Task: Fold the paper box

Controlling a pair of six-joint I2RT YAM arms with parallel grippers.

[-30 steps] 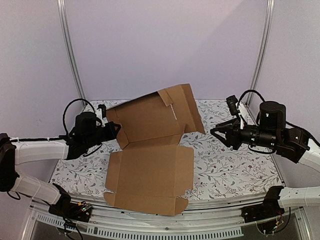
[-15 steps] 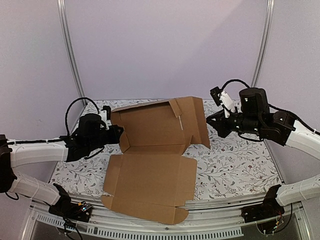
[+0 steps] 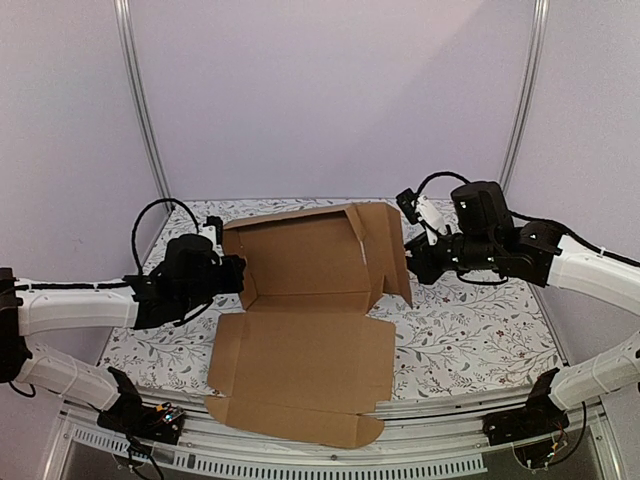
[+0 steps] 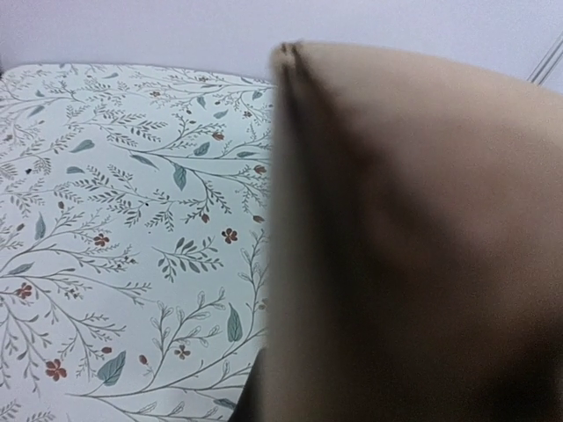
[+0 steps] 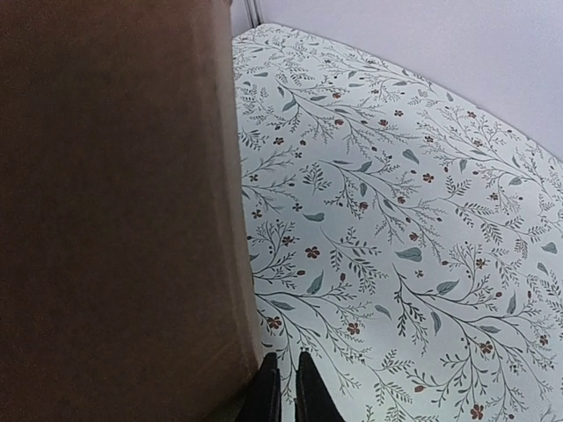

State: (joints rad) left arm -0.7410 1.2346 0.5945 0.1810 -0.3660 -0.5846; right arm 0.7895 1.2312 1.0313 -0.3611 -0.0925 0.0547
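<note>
While blurred brown cardboard fills the right half of the left wrist view, the fingers of the left gripper [image 3: 236,273] are hidden there. From above, its jaws are seen pressed together on the left side flap of the paper box [image 3: 300,350], though the pinch itself is too small to be made out sharply. The left half of the right wrist view is likewise blocked by a dark face of the box. Only the tips of the right gripper [image 5: 283,391] are shown at the bottom edge, set close together with a thin slit between them and no cardboard in it, just beside the box's edge. The box is placed at the middle of the table [image 3: 470,330]. One large panel is laid flat toward the near side, with its near flaps reaching over the front rail. The far panel is raised upright, with a flap turned forward at its right end. From above, the right gripper is seen just beside the outer face of that right flap. The left arm [image 3: 80,305] and right arm [image 3: 590,265] are stretched in from either side. Two metal posts [image 3: 138,100] are stood at the far corners against a plain wall. Bare floral cloth is left open to the right of the box and along the far left.
</note>
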